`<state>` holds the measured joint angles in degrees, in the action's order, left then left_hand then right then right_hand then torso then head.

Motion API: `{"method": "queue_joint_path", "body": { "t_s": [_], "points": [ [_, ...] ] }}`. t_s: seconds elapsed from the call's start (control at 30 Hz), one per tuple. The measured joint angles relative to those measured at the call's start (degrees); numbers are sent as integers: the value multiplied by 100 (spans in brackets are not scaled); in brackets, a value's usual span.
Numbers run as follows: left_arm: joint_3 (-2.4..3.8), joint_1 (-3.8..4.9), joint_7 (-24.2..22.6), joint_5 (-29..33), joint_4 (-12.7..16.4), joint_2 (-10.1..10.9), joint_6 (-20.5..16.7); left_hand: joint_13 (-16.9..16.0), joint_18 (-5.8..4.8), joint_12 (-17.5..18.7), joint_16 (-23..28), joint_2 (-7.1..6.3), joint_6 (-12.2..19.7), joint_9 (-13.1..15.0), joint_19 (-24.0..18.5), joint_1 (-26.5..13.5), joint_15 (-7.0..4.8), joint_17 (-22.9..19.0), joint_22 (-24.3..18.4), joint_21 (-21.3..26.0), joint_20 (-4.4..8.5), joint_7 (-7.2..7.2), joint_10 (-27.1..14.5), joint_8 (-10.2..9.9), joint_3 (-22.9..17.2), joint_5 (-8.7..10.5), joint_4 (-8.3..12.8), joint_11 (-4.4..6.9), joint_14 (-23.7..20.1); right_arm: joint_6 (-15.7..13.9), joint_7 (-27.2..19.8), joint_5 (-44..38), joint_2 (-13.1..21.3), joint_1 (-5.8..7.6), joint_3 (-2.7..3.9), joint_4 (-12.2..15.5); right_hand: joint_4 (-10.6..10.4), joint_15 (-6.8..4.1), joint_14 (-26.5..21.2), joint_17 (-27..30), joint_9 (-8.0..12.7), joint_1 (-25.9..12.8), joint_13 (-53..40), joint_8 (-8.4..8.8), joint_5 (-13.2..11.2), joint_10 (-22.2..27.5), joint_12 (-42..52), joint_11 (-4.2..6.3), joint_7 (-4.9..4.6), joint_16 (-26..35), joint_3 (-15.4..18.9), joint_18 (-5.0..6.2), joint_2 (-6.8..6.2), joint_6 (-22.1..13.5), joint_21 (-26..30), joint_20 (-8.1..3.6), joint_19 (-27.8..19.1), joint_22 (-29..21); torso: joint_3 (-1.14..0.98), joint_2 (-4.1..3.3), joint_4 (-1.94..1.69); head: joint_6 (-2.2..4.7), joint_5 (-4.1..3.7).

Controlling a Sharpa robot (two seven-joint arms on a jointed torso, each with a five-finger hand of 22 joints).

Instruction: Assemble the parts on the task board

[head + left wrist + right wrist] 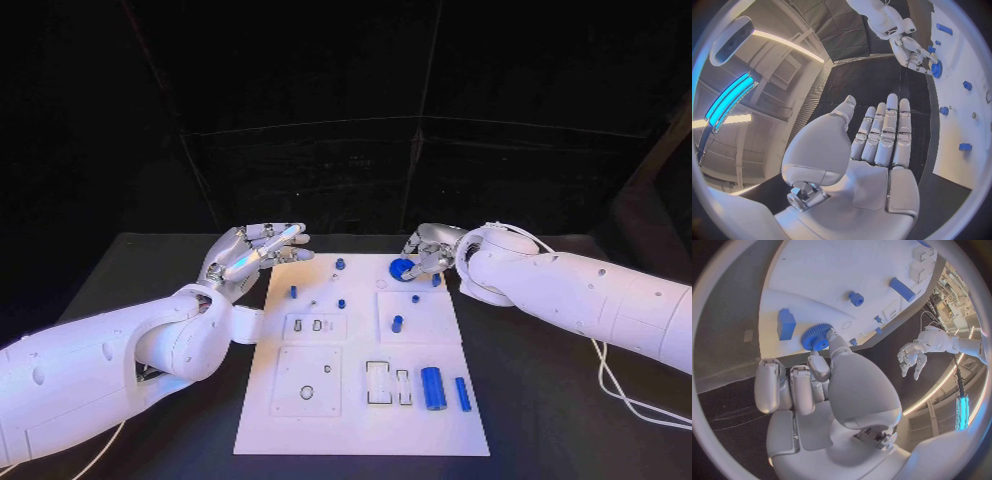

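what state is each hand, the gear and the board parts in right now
left hand: open, fingers straight, holding nothing, beside the task board
right hand: pinching the blue gear at the board's far edge
blue gear: held in the fingers, over the board
two blue cylinders: lying flat on the board's near right part

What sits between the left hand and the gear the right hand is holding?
Head view: the task board's far left corner, with one small blue peg standing on it, between the left hand and the blue gear in the right hand.
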<state>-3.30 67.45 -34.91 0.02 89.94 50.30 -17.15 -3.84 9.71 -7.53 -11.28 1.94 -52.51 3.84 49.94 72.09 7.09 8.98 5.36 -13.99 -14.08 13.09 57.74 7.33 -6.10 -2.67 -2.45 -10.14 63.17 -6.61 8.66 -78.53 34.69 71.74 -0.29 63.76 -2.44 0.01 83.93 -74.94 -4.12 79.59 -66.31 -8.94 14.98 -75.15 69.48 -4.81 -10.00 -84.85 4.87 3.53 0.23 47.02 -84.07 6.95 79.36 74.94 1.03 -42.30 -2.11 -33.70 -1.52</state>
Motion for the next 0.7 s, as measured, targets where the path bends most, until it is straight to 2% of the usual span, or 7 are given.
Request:
{"method": "queue_joint_path", "body": {
  "t_s": [0.23, 0.33, 0.43, 0.57, 0.7],
  "points": [
    [0, 0, 0, 0, -7, -3, 2, 0, 0, 0, 0, 0, 0, 0, 0, 0, 0, 0, -5, 0, 0, 0, 0, 0, 0, 0, 0, 0, 0, -8, -8, -73, -44, -14, 13, -43, 31, 0, 0, 0, -1, 41, -122, -32, -48, -51, 102, 10, 21, -24, -31, 1, 17, 21, 0, -8, 34, -1, 0, 0, -1, -15, 7],
    [0, 0, 1, 0, -10, -3, 3, 0, 0, 0, 0, 0, 0, 0, 0, 0, 0, -1, -5, 0, 0, 0, 0, 0, 0, 0, 0, 0, 0, -16, -9, -96, -53, -16, 16, -54, 67, 0, 0, 1, 0, 96, -200, -36, -68, -117, 187, 12, 17, -48, -67, 1, 72, 70, -23, -1, 41, -1, -1, 0, -1, -16, 7],
    [0, -1, 1, 0, -12, -3, 5, 0, 0, 0, 0, 0, 0, 0, 0, 0, 0, -1, -4, 0, 0, 0, 0, 0, 0, 0, 0, 0, 0, -31, -9, -126, -55, -20, 18, -57, 141, 0, 0, 1, -2, 180, -365, -105, -197, -210, 330, 19, 41, -48, -141, 1, 156, 183, -47, -31, 71, -1, -2, 0, -1, -20, 7],
    [0, -1, 2, 0, -17, -4, 8, 0, 0, 0, 0, 0, 0, 0, 0, 0, 0, -1, -4, 0, 0, 0, 0, 0, 0, 0, 0, 0, 0, -102, -8, -190, -56, -24, 22, -36, 317, 1, 0, 1, -7, 330, -701, -260, -485, -350, 569, 19, 92, -89, -419, 1, 306, 539, -109, -65, 170, -1, -2, 0, -1, -31, 7],
    [0, -1, 3, 0, -24, -4, 11, 0, 0, 0, 0, 0, 0, 0, 0, 0, 0, -1, -4, 0, 0, 0, 0, 0, 0, 0, 0, 0, 0, -207, -8, -268, -44, -37, 21, 0, 468, -25, 19, 1, -4, 427, -896, -287, -533, -380, 803, -11, 104, -113, -680, 1, 342, 605, -152, -113, 259, -1, -3, 0, 0, -33, 7]
  ]
}}
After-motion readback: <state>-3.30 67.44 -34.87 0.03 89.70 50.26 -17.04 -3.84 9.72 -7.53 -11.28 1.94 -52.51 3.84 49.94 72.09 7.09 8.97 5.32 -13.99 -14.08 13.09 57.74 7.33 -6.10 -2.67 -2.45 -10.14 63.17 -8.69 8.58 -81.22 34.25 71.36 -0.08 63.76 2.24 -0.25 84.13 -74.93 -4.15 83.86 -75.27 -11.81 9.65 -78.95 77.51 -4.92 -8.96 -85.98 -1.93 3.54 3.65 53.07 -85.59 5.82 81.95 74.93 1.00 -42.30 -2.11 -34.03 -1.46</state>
